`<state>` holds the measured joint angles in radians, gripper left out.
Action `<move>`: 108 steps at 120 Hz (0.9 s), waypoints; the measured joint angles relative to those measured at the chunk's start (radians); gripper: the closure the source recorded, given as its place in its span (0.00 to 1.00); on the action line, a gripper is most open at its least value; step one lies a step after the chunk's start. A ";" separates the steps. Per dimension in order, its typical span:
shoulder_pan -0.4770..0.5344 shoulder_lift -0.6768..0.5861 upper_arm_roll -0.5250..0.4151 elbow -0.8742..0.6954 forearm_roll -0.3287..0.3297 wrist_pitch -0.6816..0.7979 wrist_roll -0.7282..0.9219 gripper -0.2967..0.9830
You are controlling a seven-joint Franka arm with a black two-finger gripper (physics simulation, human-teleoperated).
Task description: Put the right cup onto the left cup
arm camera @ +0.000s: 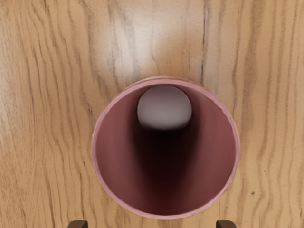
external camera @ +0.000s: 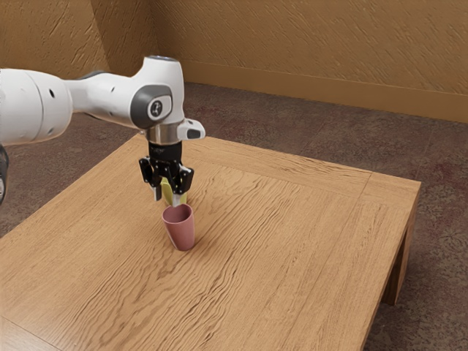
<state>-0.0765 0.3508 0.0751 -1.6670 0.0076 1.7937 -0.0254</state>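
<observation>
The open end effector (external camera: 167, 199) pointed downward, its fingers parted presumably to admit a cup between them, while the pink cup (external camera: 181, 231) stood mouth-up on the counter (external camera: 292, 241), apart from the partly hidden yellow cup (external camera: 168, 191).

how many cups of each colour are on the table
Pink cup: 1
Yellow-green cup, partly hidden behind the gripper: 1
Total cups: 2
</observation>
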 joint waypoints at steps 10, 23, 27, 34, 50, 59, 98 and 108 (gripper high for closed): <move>0.007 0.019 0.000 0.003 0.000 0.014 0.002 0.53; 0.018 0.045 0.000 0.007 0.000 0.037 0.007 0.53; 0.021 0.050 0.000 0.008 0.001 0.043 0.009 0.53; 0.027 0.059 0.000 0.008 0.001 0.054 0.012 0.54; 0.032 0.074 0.000 0.009 0.000 0.075 0.019 0.54; 0.035 0.081 0.000 0.010 0.000 0.083 0.022 0.54; 0.055 0.115 -0.001 0.016 -0.001 0.114 0.038 0.54; 0.060 0.125 -0.001 0.016 -0.003 0.119 0.041 0.54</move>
<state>-0.0164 0.4753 0.0739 -1.6510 0.0041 1.9123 0.0153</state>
